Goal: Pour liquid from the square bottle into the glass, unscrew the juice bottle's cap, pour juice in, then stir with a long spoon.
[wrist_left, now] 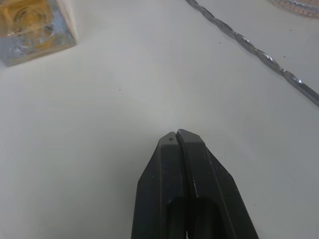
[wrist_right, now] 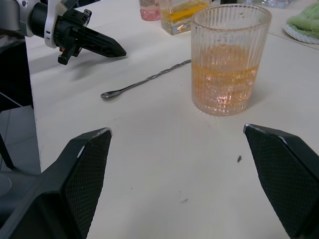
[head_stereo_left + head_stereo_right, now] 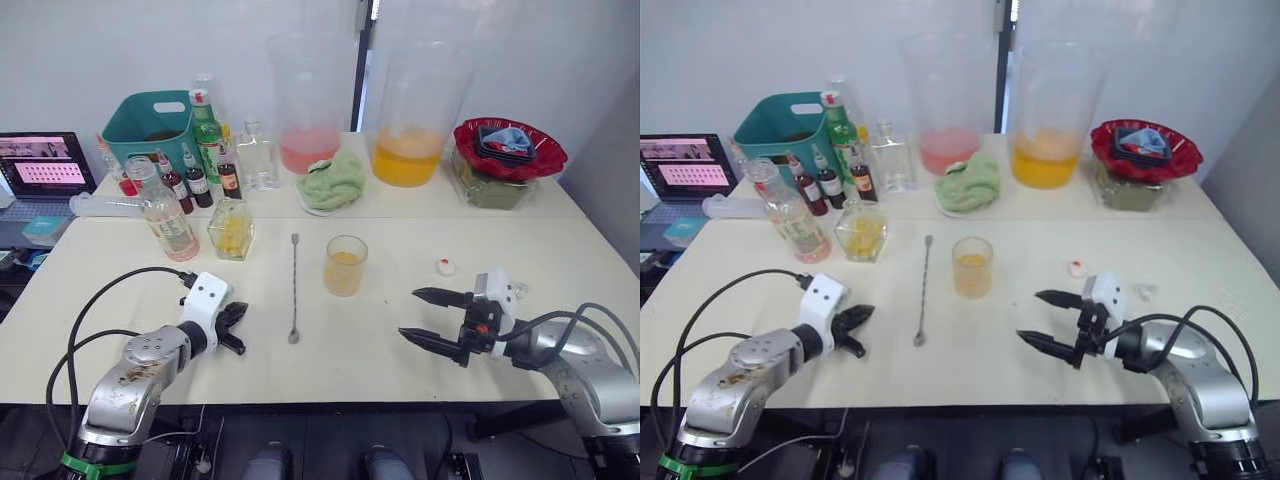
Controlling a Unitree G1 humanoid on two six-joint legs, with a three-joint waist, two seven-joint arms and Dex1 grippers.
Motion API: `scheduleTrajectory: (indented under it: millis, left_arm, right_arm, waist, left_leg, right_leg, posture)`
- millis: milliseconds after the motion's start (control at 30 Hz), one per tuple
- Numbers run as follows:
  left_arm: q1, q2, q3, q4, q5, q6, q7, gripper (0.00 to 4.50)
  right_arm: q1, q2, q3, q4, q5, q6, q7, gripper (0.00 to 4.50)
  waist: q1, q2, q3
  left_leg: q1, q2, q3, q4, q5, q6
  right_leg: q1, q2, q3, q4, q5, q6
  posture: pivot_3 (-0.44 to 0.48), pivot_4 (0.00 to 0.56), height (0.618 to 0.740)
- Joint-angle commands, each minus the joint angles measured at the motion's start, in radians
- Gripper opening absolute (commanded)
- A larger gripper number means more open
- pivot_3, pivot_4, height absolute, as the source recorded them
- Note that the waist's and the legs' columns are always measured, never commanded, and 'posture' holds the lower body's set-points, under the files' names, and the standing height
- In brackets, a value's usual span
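The glass (image 3: 345, 265) stands mid-table, holding orange liquid in its lower half. To its left lies the long spoon (image 3: 294, 288), bowl toward me. Farther left stand the square bottle (image 3: 231, 232), with yellow liquid, and the juice bottle (image 3: 165, 215), with pink juice low inside. The white cap (image 3: 445, 266) lies on the table right of the glass. My left gripper (image 1: 178, 133) is shut and holds nothing; it hovers low over the table left of the spoon's bowl. My right gripper (image 3: 410, 313) is open, with nothing between its fingers; it points at the glass (image 2: 227, 64) from the right.
At the back stand two huge pitchers, one with pink liquid (image 3: 310, 100) and one with orange liquid (image 3: 410, 110). A green cloth (image 3: 332, 180) lies between them. A red bowl (image 3: 508, 148) is back right. A teal basket (image 3: 150, 125), a green bottle (image 3: 207, 135), small bottles and a laptop (image 3: 45, 165) are back left.
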Motion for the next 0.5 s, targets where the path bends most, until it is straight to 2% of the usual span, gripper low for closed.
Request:
scheduleTrajectory:
  millis: [33, 100, 133, 233, 400, 500]
  left_arm:
    - [-0.038, -0.042, 0.014, -0.057, -0.04, 0.02, 0.019, 0.02]
    - [-0.064, -0.094, 0.013, -0.073, -0.052, 0.055, 0.067, 0.02]
    - [-0.086, -0.145, 0.014, -0.08, -0.057, 0.081, 0.113, 0.26]
    - [-0.137, -0.269, -0.014, -0.083, -0.041, 0.159, 0.231, 1.2]
    - [-0.169, -0.343, -0.093, -0.055, 0.02, 0.211, 0.328, 2.81]
    - [-0.182, -0.375, -0.14, -0.035, 0.053, 0.246, 0.373, 2.81]
  right_arm:
    - [-0.014, 0.0, -0.007, -0.014, -0.002, -0.016, -0.004, 4.5]
    - [-0.013, 0.002, -0.005, -0.018, -0.002, -0.014, -0.009, 4.5]
    - [-0.012, 0.003, -0.003, -0.022, -0.002, -0.01, -0.014, 4.5]
    - [-0.008, 0.006, 0.001, -0.036, -0.001, -0.001, -0.026, 4.5]
    - [-0.003, 0.001, 0.007, -0.053, 0.002, 0.006, -0.042, 4.5]
    - [0.0, 0.001, 0.011, -0.065, 0.004, 0.012, -0.053, 4.5]
  waist:
    - [0.007, 0.0, 0.0]
    - [0.01, 0.0, 0.0]
    - [0.011, 0.0, 0.0]
    - [0.014, -0.001, 0.0]
    - [0.009, -0.001, 0.0]
    - [0.011, -0.001, 0.0]
  left_leg:
    - [0.0, 0.0, 0.0, 0.0, 0.0, 0.0]
    - [0.0, 0.0, 0.0, 0.001, 0.0, 0.0]
    - [-0.001, 0.0, 0.0, 0.001, 0.0, 0.0]
    - [-0.001, -0.001, 0.0, 0.002, 0.0, 0.0]
    - [-0.002, 0.0, 0.0, 0.002, 0.0, 0.0]
    - [-0.002, -0.001, 0.001, 0.002, 0.0, 0.0]
  right_leg:
    - [0.0, 0.0, 0.0, 0.0, 0.0, 0.0]
    - [0.0, 0.0, 0.0, 0.0, 0.0, 0.0]
    - [0.0, 0.0, 0.0, 0.0, 0.0, 0.0]
    - [0.0, 0.0, -0.001, 0.0, 0.001, 0.001]
    - [0.0, 0.001, 0.0, 0.001, 0.001, 0.001]
    - [0.0, 0.001, 0.0, 0.001, 0.001, 0.001]
  posture:
    - [0.0, 0.15, 0.74]
    - [0.0, 0.15, 0.74]
    - [0.0, 0.15, 0.74]
    - [0.0, 0.15, 0.74]
    - [0.0, 0.15, 0.74]
    - [0.0, 0.15, 0.74]
